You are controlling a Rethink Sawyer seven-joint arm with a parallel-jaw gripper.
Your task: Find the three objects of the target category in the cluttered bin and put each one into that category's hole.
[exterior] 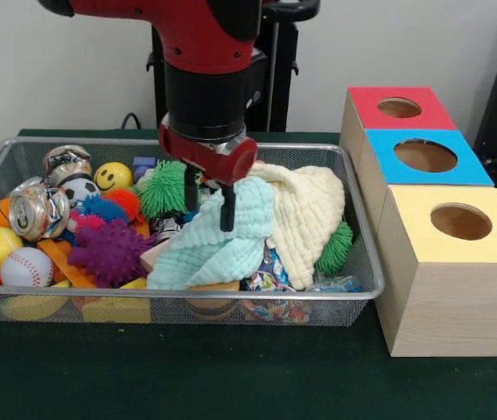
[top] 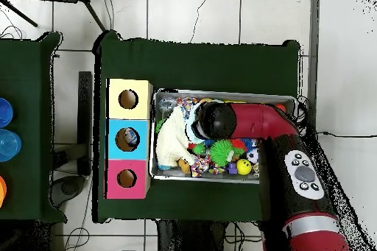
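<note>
Mint cloth (exterior: 218, 241) | in wire bin (exterior: 353, 289), centre | end effector (exterior: 207, 203) spread, fingertips on it

Wire-mesh metal bin (exterior: 364, 229), nubbly cloths (exterior: 305, 210), wooden boxes (exterior: 441, 297)

Mesh bin (exterior: 353, 262) full of clutter: mint cloth (exterior: 218, 236) and cream cloth (exterior: 305, 214) piled mid-right, balls at left. Three hole boxes beside it: red (exterior: 397, 109), blue (exterior: 423, 157), yellow (exterior: 458, 223).
</note>
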